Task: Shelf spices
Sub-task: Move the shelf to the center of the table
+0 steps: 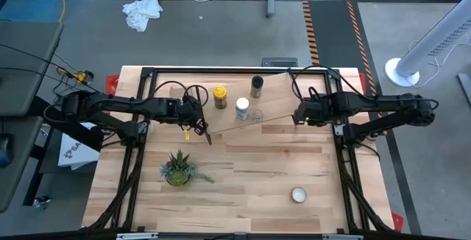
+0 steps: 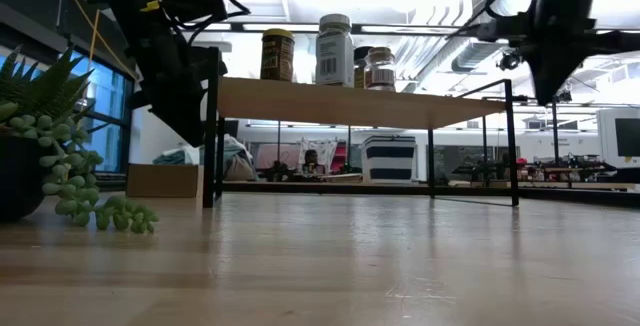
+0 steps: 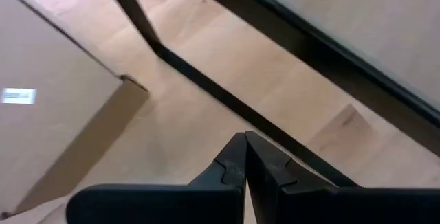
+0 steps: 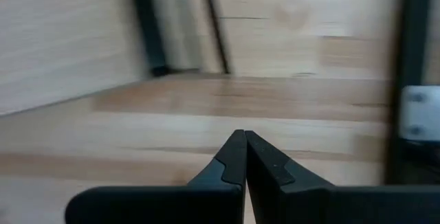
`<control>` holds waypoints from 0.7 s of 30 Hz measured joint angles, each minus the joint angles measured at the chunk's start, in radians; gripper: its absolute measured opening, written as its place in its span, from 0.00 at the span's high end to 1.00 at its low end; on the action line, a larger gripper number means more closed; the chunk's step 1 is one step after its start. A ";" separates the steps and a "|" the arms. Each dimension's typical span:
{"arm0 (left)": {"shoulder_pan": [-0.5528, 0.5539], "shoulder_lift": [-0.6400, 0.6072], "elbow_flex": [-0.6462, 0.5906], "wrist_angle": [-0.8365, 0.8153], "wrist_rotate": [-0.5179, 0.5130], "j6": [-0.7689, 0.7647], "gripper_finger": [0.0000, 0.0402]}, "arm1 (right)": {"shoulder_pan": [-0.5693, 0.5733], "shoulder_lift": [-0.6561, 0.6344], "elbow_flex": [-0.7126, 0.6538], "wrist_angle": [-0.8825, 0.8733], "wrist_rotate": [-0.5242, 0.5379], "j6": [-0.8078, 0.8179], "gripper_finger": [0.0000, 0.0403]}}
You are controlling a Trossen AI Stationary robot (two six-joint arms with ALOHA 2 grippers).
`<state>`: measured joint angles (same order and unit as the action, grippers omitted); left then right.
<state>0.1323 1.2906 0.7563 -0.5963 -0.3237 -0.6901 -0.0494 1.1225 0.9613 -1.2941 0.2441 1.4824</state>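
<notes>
Jars all on the shelf [image 1: 287, 96] top: yellow jar [image 1: 219, 96], white-capped jar [image 1: 242, 108], pinkish jar [image 1: 257, 114], dark jar [image 1: 256, 86]. Yellow sits nearest the shelf's left end, dark jar toward the back, white-capped and pinkish near the front edge, side by side. All upright in the low view.

Left hand [image 1: 208, 136] clenched, holding nothing, low over the worktop [image 1: 265, 166] just off the shelf's front left corner. Right hand [image 1: 296, 116] also clenched, holding nothing, at the shelf's right part near the front edge.

Potted plant [image 1: 178, 168] on the worktop front left. White tin [image 1: 298, 194] front right, well apart from the shelf.
</notes>
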 joint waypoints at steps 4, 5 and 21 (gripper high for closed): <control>0.018 -0.022 0.000 -0.017 -0.050 0.002 1.00 | -0.009 0.000 0.042 -0.068 0.143 0.036 1.00; 0.022 -0.029 0.000 -0.024 -0.067 0.003 1.00 | -0.020 0.000 0.054 -0.077 0.190 0.051 1.00; 0.132 -0.073 0.000 -0.034 -0.199 0.153 1.00 | -0.278 0.043 0.086 0.188 0.175 -0.276 1.00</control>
<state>0.2648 1.2175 0.7559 -0.6300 -0.5228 -0.5375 -0.3270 1.1658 1.0469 -1.1061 0.4187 1.2060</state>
